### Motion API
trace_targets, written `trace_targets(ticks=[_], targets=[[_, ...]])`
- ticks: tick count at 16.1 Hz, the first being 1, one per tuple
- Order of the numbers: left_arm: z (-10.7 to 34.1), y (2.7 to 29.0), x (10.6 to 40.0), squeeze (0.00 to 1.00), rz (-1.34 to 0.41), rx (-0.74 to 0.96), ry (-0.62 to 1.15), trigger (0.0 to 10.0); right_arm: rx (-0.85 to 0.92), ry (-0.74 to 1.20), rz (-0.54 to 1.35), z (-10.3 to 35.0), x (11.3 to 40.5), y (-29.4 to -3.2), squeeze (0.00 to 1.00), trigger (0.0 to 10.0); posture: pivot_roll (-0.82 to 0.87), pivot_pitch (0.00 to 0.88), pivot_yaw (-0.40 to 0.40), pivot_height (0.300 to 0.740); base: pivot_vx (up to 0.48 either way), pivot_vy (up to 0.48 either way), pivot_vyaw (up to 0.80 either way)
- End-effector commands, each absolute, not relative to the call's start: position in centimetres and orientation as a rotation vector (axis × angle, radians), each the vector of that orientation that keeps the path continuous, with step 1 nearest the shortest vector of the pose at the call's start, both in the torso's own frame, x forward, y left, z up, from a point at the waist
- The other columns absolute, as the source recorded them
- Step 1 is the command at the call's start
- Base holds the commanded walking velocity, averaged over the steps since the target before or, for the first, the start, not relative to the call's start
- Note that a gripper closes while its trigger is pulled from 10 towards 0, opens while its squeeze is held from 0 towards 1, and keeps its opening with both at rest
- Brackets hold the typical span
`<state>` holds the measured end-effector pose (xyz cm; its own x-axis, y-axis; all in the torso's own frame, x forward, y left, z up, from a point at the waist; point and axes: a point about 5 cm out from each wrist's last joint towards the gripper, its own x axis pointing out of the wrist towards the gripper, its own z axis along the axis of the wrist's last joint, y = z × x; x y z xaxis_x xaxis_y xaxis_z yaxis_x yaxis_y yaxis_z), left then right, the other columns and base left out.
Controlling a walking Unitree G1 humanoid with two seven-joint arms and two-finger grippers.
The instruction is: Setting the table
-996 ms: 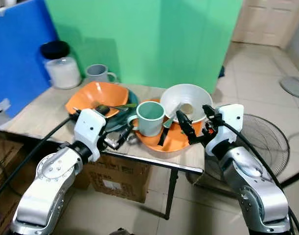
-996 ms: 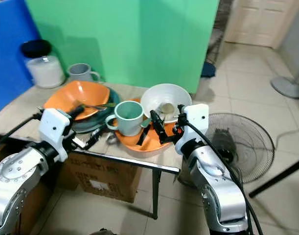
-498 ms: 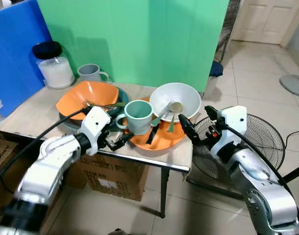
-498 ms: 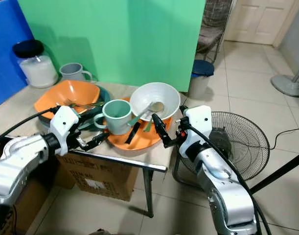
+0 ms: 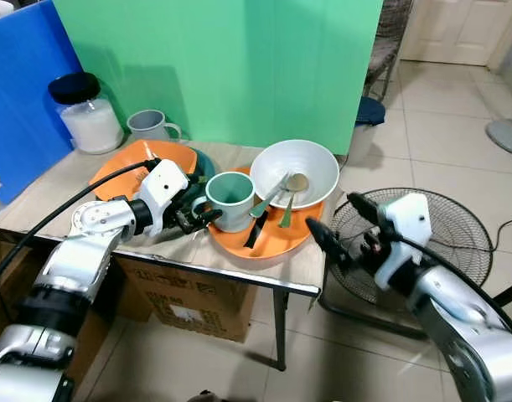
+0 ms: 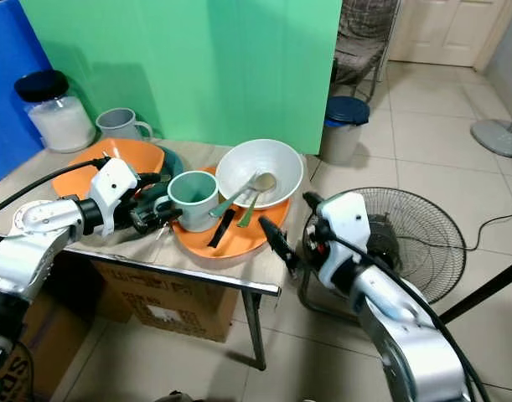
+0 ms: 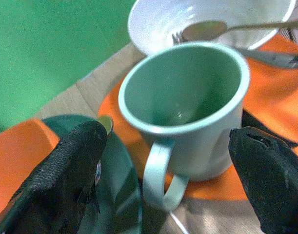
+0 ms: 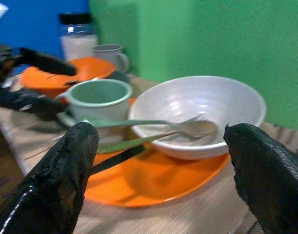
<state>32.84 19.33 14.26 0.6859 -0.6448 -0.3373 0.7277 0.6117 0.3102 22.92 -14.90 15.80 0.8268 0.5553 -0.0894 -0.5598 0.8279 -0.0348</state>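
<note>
Dishes are seen piled at the near edge of the small table (image 5: 63,188); nothing is laid out as a place setting yet, so the task is judged barely begun. A green mug (image 5: 230,199) stands on the orange plate (image 5: 272,241), at the plate's 9 o'clock side, handle toward the robot's left; a white bowl (image 5: 294,172) rests on the same plate at about 1 o'clock from the mug, with a spoon (image 5: 282,186) and a fork (image 6: 252,203) leaning in it; a black-handled utensil (image 5: 254,234) lies on the plate below them. An orange bowl (image 5: 113,167) stacked on a dark green plate (image 6: 168,158) sits at 9 o'clock from the mug. A grey mug (image 5: 148,125) and a lidded jar (image 5: 86,113) are placed further back, at 11 o'clock.

The left gripper (image 5: 199,219) is held just beside the mug's handle, fingers (image 7: 66,170) spread wide either side of the mug, nothing pinched; a grasp of the mug is judged the step in hand. The right gripper (image 5: 333,234) is held off the table's right edge, at 4 o'clock from the white bowl, fingers (image 8: 56,175) spread, empty.

Left to do, by judgement: unstacking everything and laying each piece out.

No brand, label or writing can be read on the dishes.
</note>
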Motion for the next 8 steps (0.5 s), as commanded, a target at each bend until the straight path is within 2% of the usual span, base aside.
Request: trace_targets(ticks=[1, 8], targets=[[14.1, 19.4, 33.1, 0.00, -0.814, 0.471, 0.213, 10.0, -0.056, 0.082, 0.657, 16.0, 22.2, -14.6, 0.00, 10.0, 0.03, 0.000, 0.106, 0.740, 0.000, 0.000, 0.00], [12.9, 19.8, 33.6, 0.00, -0.820, 0.454, 0.246, 10.0, -0.068, 0.130, 0.740, 15.7, 21.3, -14.9, 0.00, 10.0, 0.03, 0.000, 0.096, 0.740, 0.000, 0.000, 0.00]])
